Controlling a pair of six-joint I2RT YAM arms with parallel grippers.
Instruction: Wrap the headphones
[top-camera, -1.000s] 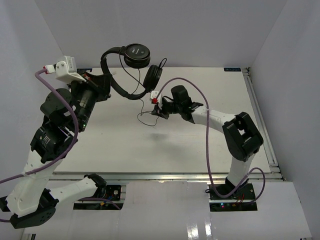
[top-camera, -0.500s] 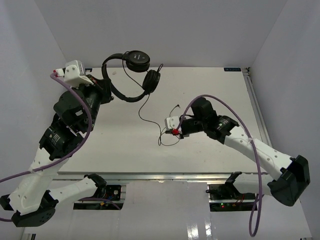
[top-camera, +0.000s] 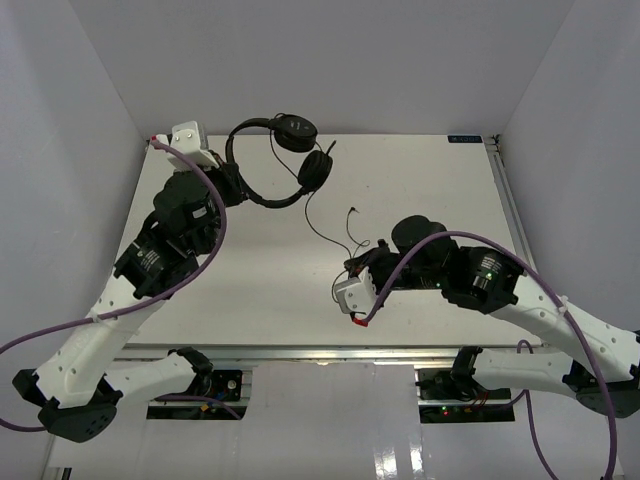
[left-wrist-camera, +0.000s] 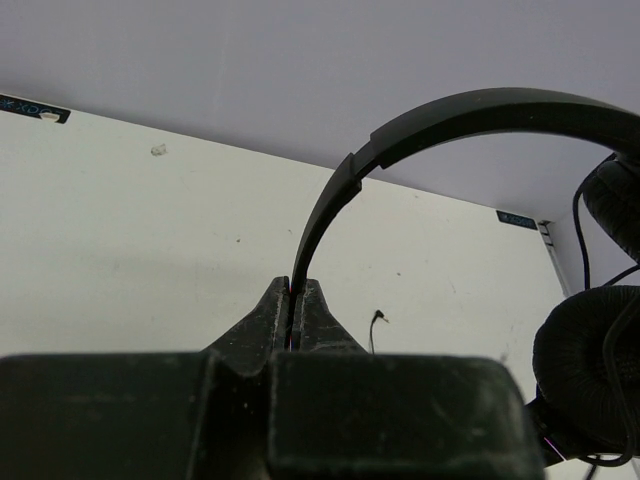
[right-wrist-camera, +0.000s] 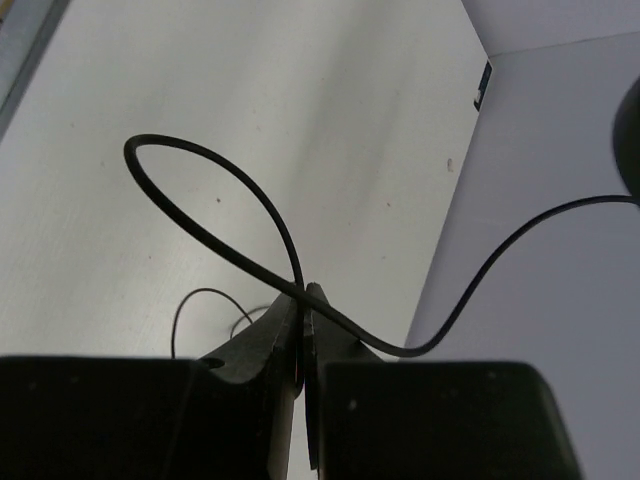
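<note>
Headphones (top-camera: 297, 132) hang over the table's (top-camera: 420, 180) far left, headband (left-wrist-camera: 450, 110) clamped by your left gripper (left-wrist-camera: 296, 292); right gripper (right-wrist-camera: 303, 295) clamps the cord (right-wrist-camera: 205, 158). Tug hard and that thin cord could slip free.

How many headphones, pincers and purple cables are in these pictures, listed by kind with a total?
Headphones: 1
Pincers: 2, the left pincer and the right pincer
Purple cables: 2, one on each arm
Total: 5
</note>
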